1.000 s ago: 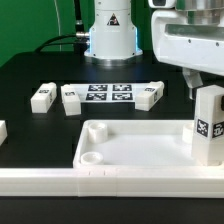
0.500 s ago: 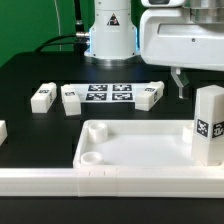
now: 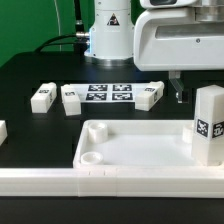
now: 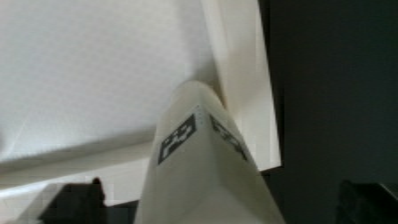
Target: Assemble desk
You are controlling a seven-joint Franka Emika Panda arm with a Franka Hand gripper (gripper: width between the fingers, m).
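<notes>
The white tray-like tabletop [image 3: 140,148] lies at the front, with round sockets in its corners. One white tagged leg [image 3: 208,122] stands upright in the corner on the exterior view's right. My gripper [image 3: 192,88] hangs open around the top of that leg, apart from it. In the wrist view the leg [image 4: 205,150] rises between my dark fingertips [image 4: 80,200], which stand clear of its sides, over the tabletop's rim [image 4: 240,60]. Three more legs lie on the black table: two [image 3: 42,96] [image 3: 72,100] on the left and one [image 3: 150,95] on the right.
The marker board [image 3: 108,93] lies between the loose legs. A long white border rail [image 3: 100,181] runs along the front edge. The robot base [image 3: 110,35] stands at the back. A white piece [image 3: 2,131] shows at the left edge.
My gripper has let go of the upright leg and opened wide. The leg stays standing in its corner.
</notes>
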